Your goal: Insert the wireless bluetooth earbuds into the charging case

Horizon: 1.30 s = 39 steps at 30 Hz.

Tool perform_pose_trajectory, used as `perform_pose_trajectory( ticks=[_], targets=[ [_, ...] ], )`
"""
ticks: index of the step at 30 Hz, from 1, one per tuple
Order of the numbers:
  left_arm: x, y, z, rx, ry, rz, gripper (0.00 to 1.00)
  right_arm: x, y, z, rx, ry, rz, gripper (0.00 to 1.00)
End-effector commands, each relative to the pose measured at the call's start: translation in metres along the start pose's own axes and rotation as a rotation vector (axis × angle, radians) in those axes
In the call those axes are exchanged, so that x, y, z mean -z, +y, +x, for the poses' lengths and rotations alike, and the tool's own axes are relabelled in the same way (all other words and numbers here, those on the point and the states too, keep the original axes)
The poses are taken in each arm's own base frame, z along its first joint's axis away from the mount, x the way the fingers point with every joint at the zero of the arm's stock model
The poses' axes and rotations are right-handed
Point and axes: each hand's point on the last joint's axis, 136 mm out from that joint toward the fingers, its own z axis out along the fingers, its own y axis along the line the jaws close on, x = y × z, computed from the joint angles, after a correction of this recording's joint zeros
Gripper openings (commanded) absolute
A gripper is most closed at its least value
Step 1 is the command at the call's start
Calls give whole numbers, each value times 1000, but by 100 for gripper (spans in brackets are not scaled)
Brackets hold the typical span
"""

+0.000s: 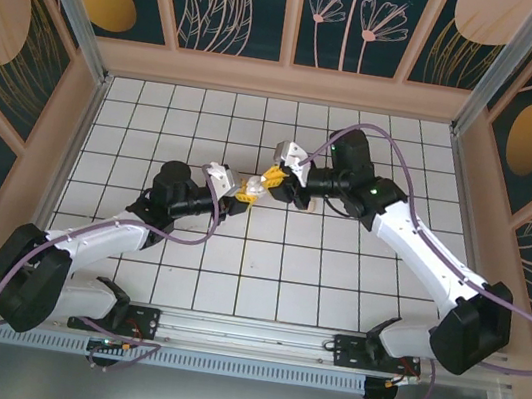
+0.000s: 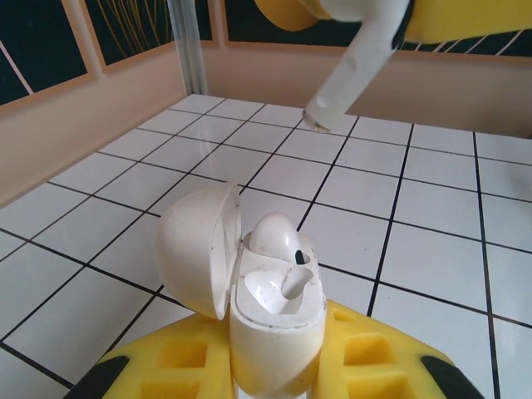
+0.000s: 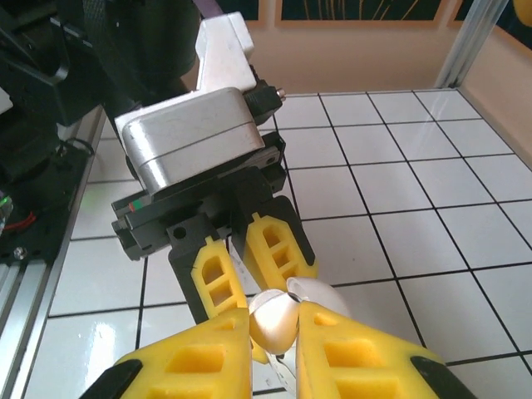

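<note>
Charging case (image 2: 274, 332) is sitting upright in the left gripper (image 2: 274, 370), jaws clamping its body, lid (image 2: 195, 249) hanging open to the left. One earbud (image 2: 273, 235) is sitting in the case. Right gripper (image 3: 276, 332) is pinching the second earbud (image 2: 349, 75), stem pointing down, above and beyond the case, apart from it. Both grippers are meeting over the middle of the tiled table (image 1: 265, 270).

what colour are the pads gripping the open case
Bright yellow, seen best in the left wrist view, where the left claw clamps the cream-white rounded plastic charging case.
</note>
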Motion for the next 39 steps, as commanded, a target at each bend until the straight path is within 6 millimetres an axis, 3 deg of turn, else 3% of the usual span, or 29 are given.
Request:
perform_pose_trajectory(
  ticks=[1, 14, 29, 39],
  targets=[
    [0, -4, -13, -61, -30, 24, 18, -6, 9, 13, 32, 78, -45, 18],
    [3, -10, -20, -77, -55, 45, 18, -18, 6, 21, 57, 104, -49, 17],
    [1, -8, -14, -64, -39, 43, 19, -5, 5, -5, 92, 23, -28, 17],
    [3, -10, -20, -73, -53, 48, 19, -12, 2, 13, 75, 83, -41, 17]
  ],
)
